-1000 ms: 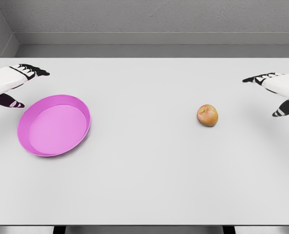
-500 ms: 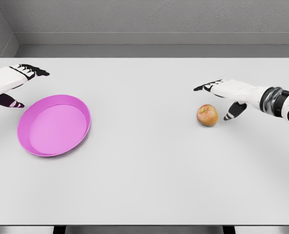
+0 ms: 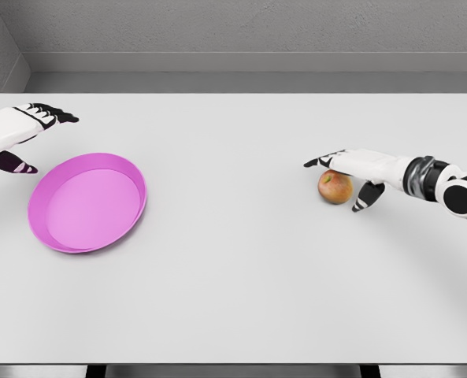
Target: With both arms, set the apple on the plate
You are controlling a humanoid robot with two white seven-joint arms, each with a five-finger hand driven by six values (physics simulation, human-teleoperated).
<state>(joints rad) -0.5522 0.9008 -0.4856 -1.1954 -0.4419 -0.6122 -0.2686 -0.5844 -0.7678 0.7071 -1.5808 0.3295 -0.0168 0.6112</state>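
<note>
Apple [image 3: 335, 187], a small round fruit with reddish-yellow skin, sits on the pale grey tabletop [image 3: 233, 276] right of the middle, in the head view. It is well apart from the shallow round pink plastic plate [image 3: 87, 202], which lies flat toward the tabletop's left side with nothing in it.

The right hand [image 3: 353, 169], white with dark fingertips, reaches in from the right edge on a white arm with a grey banded wrist. Its palm is over the upper right of the apple, the dark-tipped fingers [image 3: 321, 161] stretched out leftward just above the fruit and the thumb pointing down beside the apple's right side. The fingers are spread and not closed around the apple; whether any part of the hand actually touches the fruit cannot be told from this angle.

The left hand [image 3: 16, 134] shows at the left edge, above and to the left of the pink plate, near its far rim but apart from it. Its fingers are extended and loosely released, the thumb held lower and apart from them, and it holds nothing.

A grey wall runs behind the far edge of the tabletop.
</note>
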